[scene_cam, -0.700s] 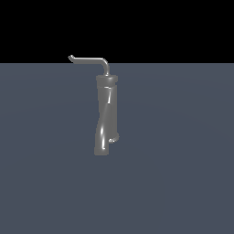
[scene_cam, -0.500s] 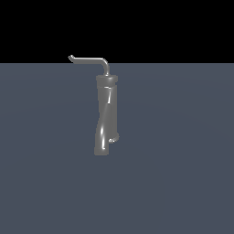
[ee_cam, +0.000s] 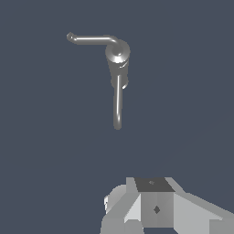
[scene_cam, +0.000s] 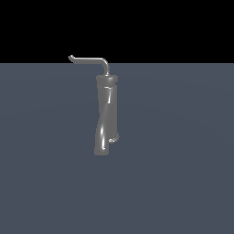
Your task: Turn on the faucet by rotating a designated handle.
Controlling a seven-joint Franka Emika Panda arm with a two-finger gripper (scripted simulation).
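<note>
Well apart from the jaws (ee_cam: 137, 224), faucet (ee_cam: 118, 64) and handle (ee_cam: 91, 39), jaw opening indiscernible

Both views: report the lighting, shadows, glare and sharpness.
Exterior view: flat even light, black band above the grey floor, no cast shadows, bright highlights streak the faucet; edges slightly soft. Wrist view: glare on the handle, no shadows, the gripper evenly lit at the frame edge.

place: bare simulated scene; cue: flat grey floor (scene_cam: 183, 183); black backdrop (scene_cam: 173, 27)
</note>
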